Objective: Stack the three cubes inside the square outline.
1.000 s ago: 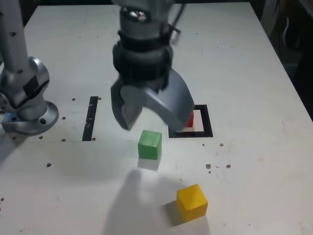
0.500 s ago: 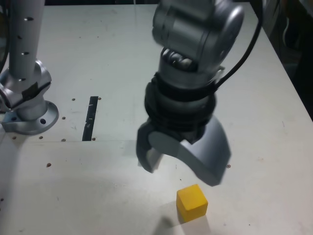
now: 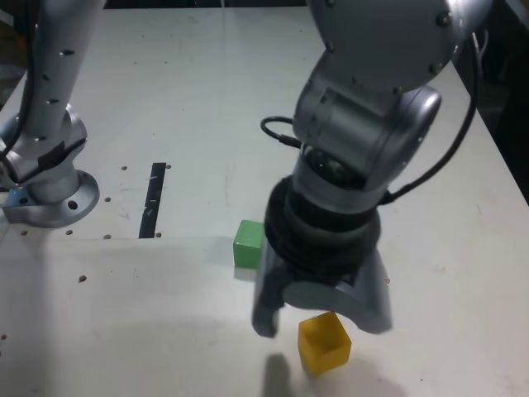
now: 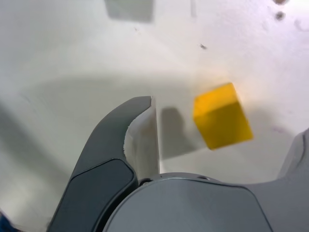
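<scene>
The arm (image 3: 351,132) reaches in above the yellow cube (image 3: 324,342), the landmark here. Its gripper (image 3: 322,324) is spread wide, holding nothing, near that cube. A black strip (image 3: 153,200) lies well apart from the yellow cube, toward the exterior view's upper left; the green cube (image 3: 248,244), partly hidden, sits nearer it, also upper left.

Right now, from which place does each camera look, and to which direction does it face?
Exterior view: it sits off the arm, raised above the table, looking down across it; the arm's base shows at the exterior view's left, and the arm reaches in from the top with its open pincer.
Wrist view: it sits on the wrist, close behind the pincer, looking past its fingers down at the tabletop.
Shared: both show the yellow cube, the pincer and the tabletop.
</scene>
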You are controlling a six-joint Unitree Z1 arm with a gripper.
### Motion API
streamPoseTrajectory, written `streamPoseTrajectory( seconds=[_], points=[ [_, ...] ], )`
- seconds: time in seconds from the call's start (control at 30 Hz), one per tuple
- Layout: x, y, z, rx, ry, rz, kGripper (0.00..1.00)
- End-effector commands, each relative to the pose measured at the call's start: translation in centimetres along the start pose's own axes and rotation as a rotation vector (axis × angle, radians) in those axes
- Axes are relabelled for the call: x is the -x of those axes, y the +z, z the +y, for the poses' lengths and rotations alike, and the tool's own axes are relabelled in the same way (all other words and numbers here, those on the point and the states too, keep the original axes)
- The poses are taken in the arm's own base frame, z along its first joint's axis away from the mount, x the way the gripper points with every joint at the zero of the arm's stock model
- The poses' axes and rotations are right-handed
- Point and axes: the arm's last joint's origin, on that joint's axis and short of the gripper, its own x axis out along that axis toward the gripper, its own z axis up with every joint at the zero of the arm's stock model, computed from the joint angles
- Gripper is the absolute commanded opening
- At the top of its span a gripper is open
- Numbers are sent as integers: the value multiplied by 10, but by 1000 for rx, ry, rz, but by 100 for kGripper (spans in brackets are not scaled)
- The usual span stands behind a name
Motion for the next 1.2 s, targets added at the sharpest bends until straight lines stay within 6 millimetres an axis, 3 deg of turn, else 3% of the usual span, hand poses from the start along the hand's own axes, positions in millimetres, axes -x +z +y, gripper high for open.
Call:
streamPoseTrajectory(
  seconds=[0.0,0.5,0.77,1.17],
  points=[
    [-7,7,-3,9,-2,-6,100],
    [-15,13,-2,94,15,-14,100],
    [-23,23,8,134,-13,-23,99],
    [-35,30,10,148,-33,-4,85]
  ],
)
